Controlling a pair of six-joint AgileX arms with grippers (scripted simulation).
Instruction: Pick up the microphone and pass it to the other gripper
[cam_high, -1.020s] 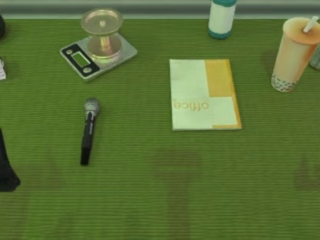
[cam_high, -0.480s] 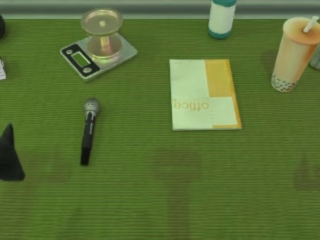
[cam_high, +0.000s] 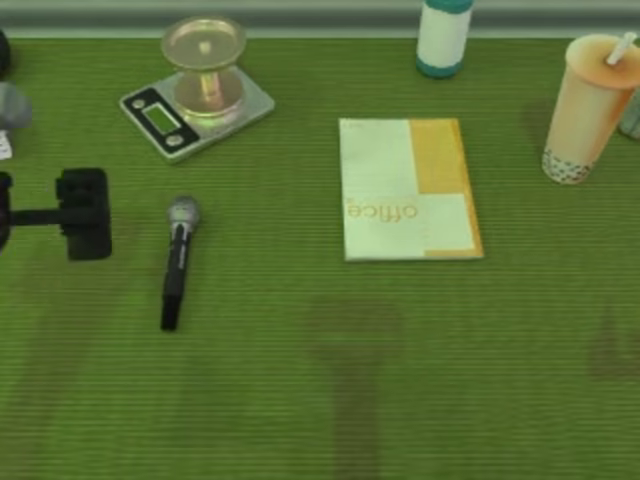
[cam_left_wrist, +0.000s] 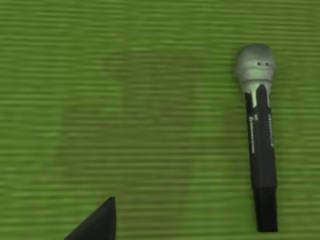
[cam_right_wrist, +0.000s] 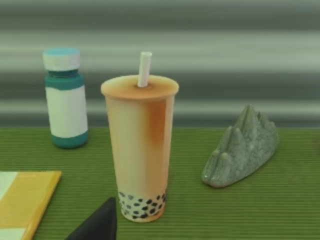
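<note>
Green cloth covers the whole table (cam_high: 300, 400), and at its left side my left gripper (cam_high: 84, 213) now stands over it, near the microphone (cam_high: 177, 262) but not touching it. Half a second ago only a dark pointed tip showed at the left edge, lower down; now part of the black head of the arm is in the top view, moved in and up toward the microphone. I judge this as the approach step: the arm comes above the target before it goes down.

From above I see only the block of the gripper, and the left wrist view shows one dark fingertip (cam_left_wrist: 97, 225) at the edge, so I cannot tell if the fingers are apart or together. The same view shows the microphone lying flat on the cloth, grey head and black handle, off to one side of the fingertip. So the gripper must, I think, shift more toward the handle before descending.

Behind the microphone is a kitchen scale (cam_high: 197, 108) with a golden stand on it. In the middle lies a booklet (cam_high: 408, 188), behind it a white bottle (cam_high: 443, 36), and at the right a bubble tea cup (cam_high: 585, 108).

My right gripper is not in the top view; its wrist camera faces the cup and a grey rock ornament (cam_right_wrist: 242, 149), so I take it as parked, with its fingers not readable.
</note>
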